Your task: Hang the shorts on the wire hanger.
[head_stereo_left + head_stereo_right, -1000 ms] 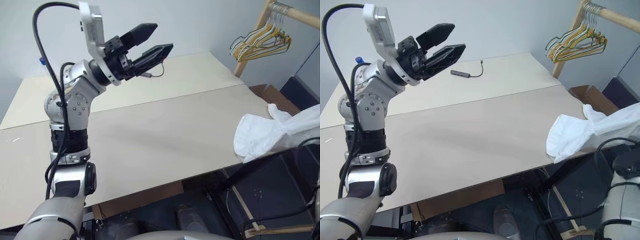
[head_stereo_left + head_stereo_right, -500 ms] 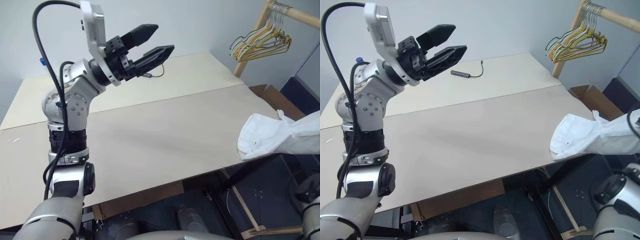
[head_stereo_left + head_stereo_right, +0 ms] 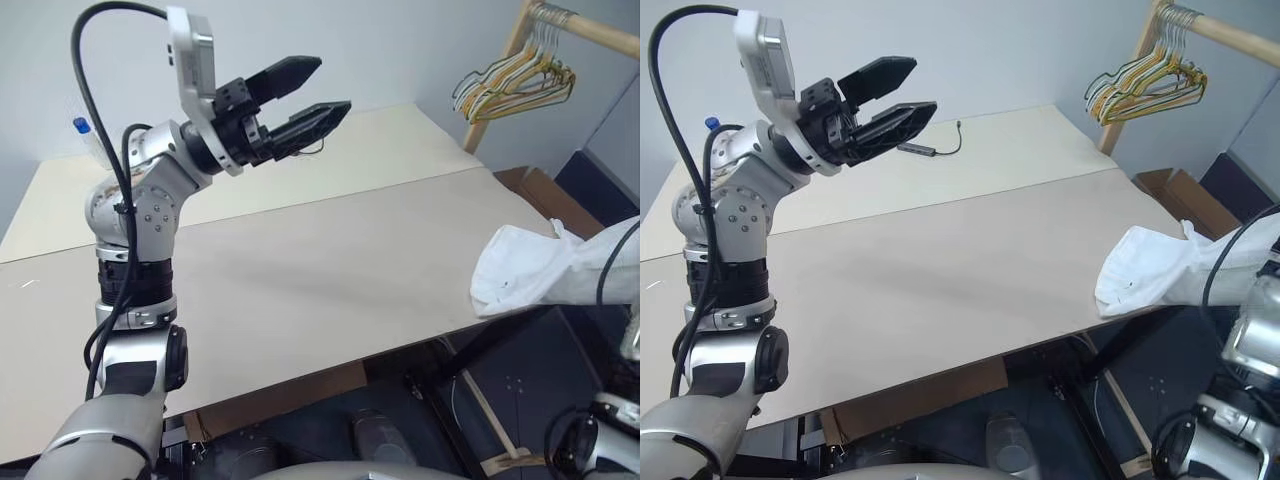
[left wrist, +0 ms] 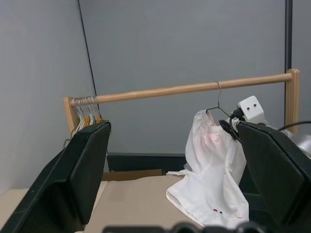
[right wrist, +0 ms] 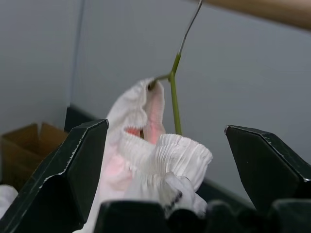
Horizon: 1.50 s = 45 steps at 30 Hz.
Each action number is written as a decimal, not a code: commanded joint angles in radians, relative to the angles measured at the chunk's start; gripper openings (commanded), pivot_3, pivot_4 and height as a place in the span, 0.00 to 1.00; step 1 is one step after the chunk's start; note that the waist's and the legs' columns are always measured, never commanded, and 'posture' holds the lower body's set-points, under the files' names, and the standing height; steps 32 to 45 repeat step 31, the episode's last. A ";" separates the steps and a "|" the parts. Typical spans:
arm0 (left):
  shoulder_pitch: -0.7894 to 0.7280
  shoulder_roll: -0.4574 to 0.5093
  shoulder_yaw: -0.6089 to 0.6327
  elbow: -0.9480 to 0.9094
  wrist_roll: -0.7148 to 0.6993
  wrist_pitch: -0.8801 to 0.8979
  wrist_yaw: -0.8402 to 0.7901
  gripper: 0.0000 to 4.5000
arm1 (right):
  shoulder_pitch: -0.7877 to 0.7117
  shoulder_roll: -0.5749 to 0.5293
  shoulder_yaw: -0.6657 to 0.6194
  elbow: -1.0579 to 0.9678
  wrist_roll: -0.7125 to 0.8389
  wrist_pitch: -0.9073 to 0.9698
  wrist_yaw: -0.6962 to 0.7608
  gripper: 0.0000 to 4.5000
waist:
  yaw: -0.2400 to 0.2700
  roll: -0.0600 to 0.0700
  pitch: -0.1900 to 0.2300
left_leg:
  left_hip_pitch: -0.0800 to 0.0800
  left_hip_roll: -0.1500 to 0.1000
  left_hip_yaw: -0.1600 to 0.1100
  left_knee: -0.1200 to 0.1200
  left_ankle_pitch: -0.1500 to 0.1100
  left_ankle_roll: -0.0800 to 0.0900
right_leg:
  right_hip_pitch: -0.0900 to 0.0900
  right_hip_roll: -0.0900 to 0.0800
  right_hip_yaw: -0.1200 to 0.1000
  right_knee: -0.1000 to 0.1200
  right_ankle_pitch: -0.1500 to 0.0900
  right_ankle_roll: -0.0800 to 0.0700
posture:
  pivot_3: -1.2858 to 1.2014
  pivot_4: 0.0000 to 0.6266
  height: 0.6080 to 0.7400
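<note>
Worktop (image 3: 300, 270), broad and pale, with the lower end of the shorts (image 3: 530, 275) trailing onto its near right corner. The shorts (image 4: 209, 179) hang from the wire hanger (image 5: 173, 97), whose hook sits over the wooden rail (image 4: 184, 89); the gathered waistband hangs from one arm of the hanger, its other side sagging loose below the neck. The fabric looks soft, light and limp, so I judge the thick elastic waistband the surest place to take hold. My left hand (image 3: 300, 90) is raised above the worktop, fingers spread wide, holding nothing. My right hand (image 5: 165, 160) faces the waistband, fingers wide apart, empty.
</note>
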 commanded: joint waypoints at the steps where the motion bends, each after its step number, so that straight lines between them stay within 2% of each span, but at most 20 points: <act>1: -0.017 0.017 0.007 -0.006 0.003 -0.014 -0.006 1.00 | 0.003 -0.008 0.013 -0.076 -0.024 -0.115 -0.012 1.00 | -0.002 0.000 0.000 | 0.001 0.000 0.000 0.000 0.000 0.000 | 0.000 0.000 0.001 0.000 0.000 0.000 | 0.42 0.00 1.00; 6: 0.020 0.035 0.005 -0.031 0.030 -0.033 0.008 1.00 | 0.041 -0.016 0.064 -0.179 0.024 -0.234 0.123 1.00 | -0.002 0.000 0.000 | 0.005 0.000 0.001 -0.002 0.000 0.000 | 0.001 0.002 0.003 0.000 0.000 0.000 | 0.43 0.00 1.00; 9: 0.081 0.053 0.009 -0.062 0.067 -0.063 0.028 1.00 | 0.060 -0.033 0.109 -0.320 0.251 -0.197 0.388 1.00 | -0.003 -0.001 0.001 | 0.010 0.000 0.002 -0.006 0.000 0.000 | 0.005 0.003 0.007 -0.001 0.000 0.000 | 0.44 0.00 1.00; 11: 0.116 0.072 0.006 -0.079 0.083 -0.076 0.022 1.00 | 0.053 -0.052 0.131 -0.373 0.357 -0.129 0.503 1.00 | -0.003 -0.002 0.002 | 0.012 0.000 0.002 -0.008 0.000 0.000 | 0.011 0.003 0.008 -0.002 -0.001 0.001 | 0.45 0.00 1.00; 15: 0.297 0.179 -0.013 -0.184 0.148 -0.110 -0.030 1.00 | -0.036 -0.158 0.291 -0.374 0.557 0.030 0.847 1.00 | 0.003 -0.006 0.004 | 0.026 0.000 0.004 -0.013 0.000 0.000 | 0.017 0.004 0.011 -0.005 -0.001 0.001 | 0.48 0.00 1.00; 16: 0.321 0.193 -0.016 -0.199 0.157 -0.118 -0.033 1.00 | -0.057 -0.166 0.309 -0.360 0.573 0.043 0.886 1.00 | 0.007 -0.006 0.005 | 0.026 0.001 0.005 -0.013 0.000 0.000 | 0.017 0.005 0.012 -0.006 -0.001 0.001 | 0.49 0.00 1.00; 20: 0.492 0.262 0.035 -0.333 0.160 -0.078 0.012 1.00 | -0.233 -0.152 0.518 -0.225 0.555 0.042 1.141 1.00 | 0.050 -0.011 0.007 | 0.025 0.001 0.005 -0.014 0.000 0.000 | 0.015 0.006 0.012 -0.008 0.001 -0.001 | 0.52 0.00 1.00; 23: 0.601 0.289 0.059 -0.412 0.180 -0.090 0.045 1.00 | -0.309 -0.140 0.602 -0.113 0.512 0.003 1.263 1.00 | 0.099 -0.012 0.008 | 0.024 0.001 0.006 -0.015 -0.001 0.000 | 0.014 0.005 0.012 -0.010 0.002 -0.002 | 0.54 0.00 1.00; 27: 0.691 0.296 0.087 -0.479 0.188 -0.082 0.095 1.00 | -0.351 -0.121 0.624 -0.019 0.478 -0.031 1.320 1.00 | 0.199 -0.013 0.009 | 0.021 0.001 0.009 -0.015 -0.002 0.000 | 0.010 0.004 0.011 -0.011 0.001 -0.002 | 0.56 0.00 1.00; 30: 0.716 0.292 0.097 -0.501 0.180 -0.075 0.115 1.00 | -0.361 -0.104 0.624 -0.004 0.463 -0.043 1.338 1.00 | 0.248 -0.013 0.009 | 0.009 0.001 0.011 -0.012 -0.001 0.000 | -0.001 0.003 0.010 -0.009 0.003 -0.002 | 0.56 0.00 1.00; 45: 0.719 0.292 0.097 -0.501 0.180 -0.078 0.118 1.00 | -0.362 -0.099 0.625 -0.003 0.458 -0.045 1.340 1.00 | 0.248 -0.013 0.009 | 0.007 0.001 0.012 -0.012 -0.001 -0.001 | -0.003 0.003 0.010 -0.009 0.004 -0.003 | 0.56 0.00 1.00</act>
